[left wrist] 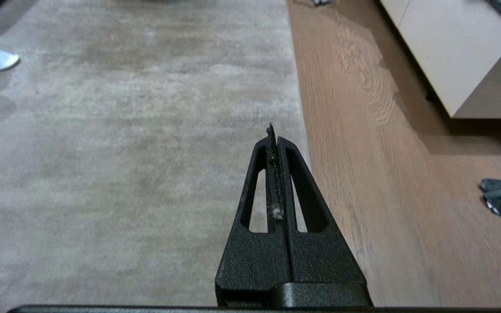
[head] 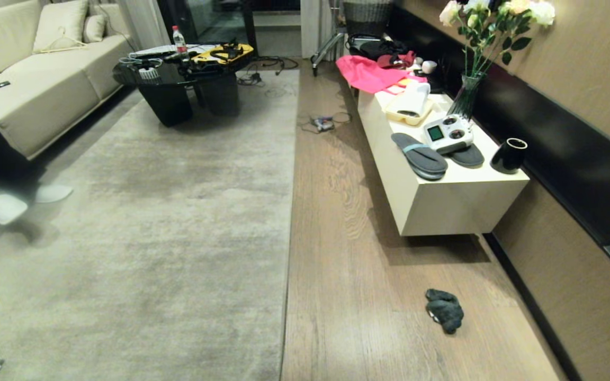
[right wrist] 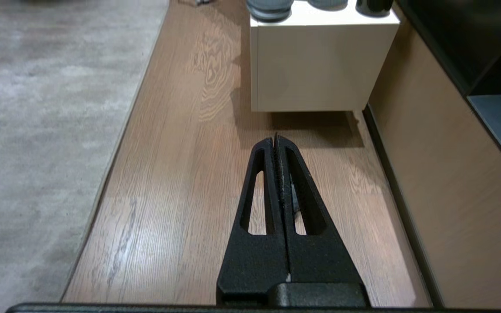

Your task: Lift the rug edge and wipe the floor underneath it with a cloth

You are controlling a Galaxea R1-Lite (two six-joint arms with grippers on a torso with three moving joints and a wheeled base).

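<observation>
Straight edge of pale grey-beige short-pile rug [head: 290, 211] lies flat on light brown oak-grain plank floor [head: 347, 296]. Small dark grey-teal fuzzy cloth [head: 444, 309] crumpled on planks, well apart from rug, near cream low cabinet [head: 442, 201]. Left gripper [left wrist: 273, 130] above rug, fingers together, empty. Right gripper [right wrist: 275, 138] above planks, fingers together, empty.

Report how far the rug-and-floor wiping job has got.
Done: nothing. The rug lies flat, its edge unlifted, and the cloth lies on the floor. In hand: nothing; the left end effector and right end effector are shut and empty. Left: take the cloth, lift the edge, wipe underneath.
</observation>
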